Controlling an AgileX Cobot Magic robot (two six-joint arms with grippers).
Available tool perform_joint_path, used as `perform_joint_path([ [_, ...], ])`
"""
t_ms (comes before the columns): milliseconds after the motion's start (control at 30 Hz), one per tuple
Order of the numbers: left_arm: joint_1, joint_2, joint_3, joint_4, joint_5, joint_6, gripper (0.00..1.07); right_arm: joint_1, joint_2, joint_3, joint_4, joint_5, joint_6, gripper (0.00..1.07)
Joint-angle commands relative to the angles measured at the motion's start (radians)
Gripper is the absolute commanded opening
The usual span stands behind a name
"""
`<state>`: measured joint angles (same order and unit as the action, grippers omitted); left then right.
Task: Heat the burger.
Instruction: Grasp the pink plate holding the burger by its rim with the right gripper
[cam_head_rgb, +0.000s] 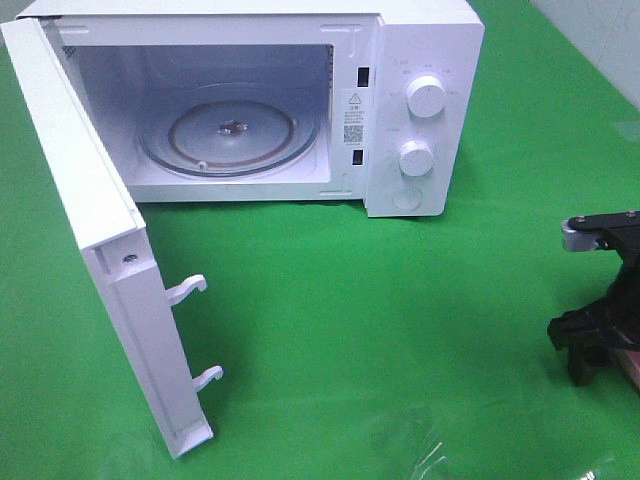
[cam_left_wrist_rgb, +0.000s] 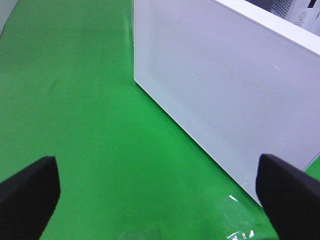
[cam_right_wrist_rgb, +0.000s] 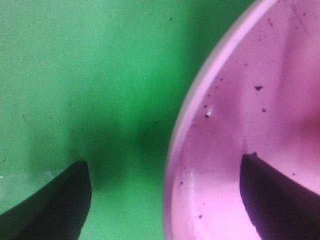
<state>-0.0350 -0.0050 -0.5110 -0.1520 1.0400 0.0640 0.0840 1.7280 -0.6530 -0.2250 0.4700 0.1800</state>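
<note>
The white microwave (cam_head_rgb: 420, 110) sits at 12 o'clock on the green table (cam_head_rgb: 350, 300). Its door (cam_head_rgb: 90, 200) is swung open toward 8 o'clock, showing the glass turntable (cam_head_rgb: 230, 135). The left arm's jaws stand wide, holding nothing, near the door's outer face. At 4 o'clock, the right arm's jaws stand wide astride the rim of the pink plate (cam_right_wrist_rgb: 200, 90). The burger is out of view.
</note>
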Motion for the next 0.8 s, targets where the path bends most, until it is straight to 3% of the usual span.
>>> perform_joint_path([
  [33, 0.002, -0.018, 0.001, 0.001, -0.008, 0.003, 1.00, -0.006, 0.005, -0.002, -0.008, -0.011, -0.001, 0.76],
  [267, 0.002, -0.018, 0.001, 0.001, -0.008, 0.003, 1.00, -0.006, 0.011, -0.001, -0.008, -0.024, -0.001, 0.68],
  [300, 0.002, -0.018, 0.001, 0.001, -0.008, 0.003, 1.00, -0.006, 0.011, -0.001, -0.008, -0.024, -0.001, 0.60],
  [333, 0.002, -0.018, 0.001, 0.001, -0.008, 0.003, 1.00, -0.006, 0.011, -0.001, -0.008, -0.024, -0.001, 0.60],
  [367, 0.002, -0.018, 0.001, 0.001, -0.008, 0.003, 1.00, -0.006, 0.011, -0.001, -0.009, -0.027, -0.001, 0.51],
  [400, 0.002, -0.018, 0.001, 0.001, -0.008, 0.003, 1.00, -0.006, 0.011, -0.001, -0.009, -0.027, -0.001, 0.51],
  [467, 0.002, -0.018, 0.001, 0.001, -0.008, 0.003, 1.00, -0.006, 0.011, -0.001, -0.015, -0.028, -0.001, 0.28],
  [567, 0.002, -0.018, 0.001, 0.001, -0.008, 0.003, 1.00, -0.006, 0.011, -0.001, -0.017, -0.028, -0.001, 0.21],
  [600, 0.002, -0.018, 0.001, 0.001, -0.008, 0.003, 1.00, -0.006, 0.011, -0.001, -0.026, -0.035, -0.001, 0.11],
  [633, 0.002, -0.018, 0.001, 0.001, -0.008, 0.003, 1.00, -0.006, 0.011, -0.001, -0.026, -0.035, -0.001, 0.11],
  [667, 0.002, -0.018, 0.001, 0.001, -0.008, 0.003, 1.00, -0.006, 0.011, -0.001, -0.042, -0.040, -0.001, 0.01],
  [800, 0.002, -0.018, 0.001, 0.001, -0.008, 0.003, 1.00, -0.006, 0.011, -0.001, -0.042, -0.048, -0.001, 0.00],
])
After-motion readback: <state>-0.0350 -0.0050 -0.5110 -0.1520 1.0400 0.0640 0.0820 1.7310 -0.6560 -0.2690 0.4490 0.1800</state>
